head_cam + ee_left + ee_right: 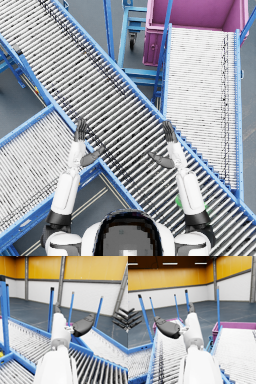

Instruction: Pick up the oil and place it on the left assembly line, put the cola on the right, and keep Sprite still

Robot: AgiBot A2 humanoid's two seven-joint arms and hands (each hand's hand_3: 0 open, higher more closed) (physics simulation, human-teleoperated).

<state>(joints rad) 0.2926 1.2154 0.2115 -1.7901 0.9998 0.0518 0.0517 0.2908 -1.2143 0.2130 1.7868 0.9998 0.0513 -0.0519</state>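
Both hands up over the middle roller line (125, 115), which runs from near right to far left. Left hand (83, 144): open, fingers stretched, thumb out to the side, holding nothing. Right hand (170, 146): likewise open and holding nothing. A green object (178, 202) shows as a sliver beside my right forearm on the near end of the middle roller line; too hidden to identify. Oil and cola: position cannot be told. Left line (30, 155) lies near left, right line (200, 90) far right, ending at a pink bin (195, 12).
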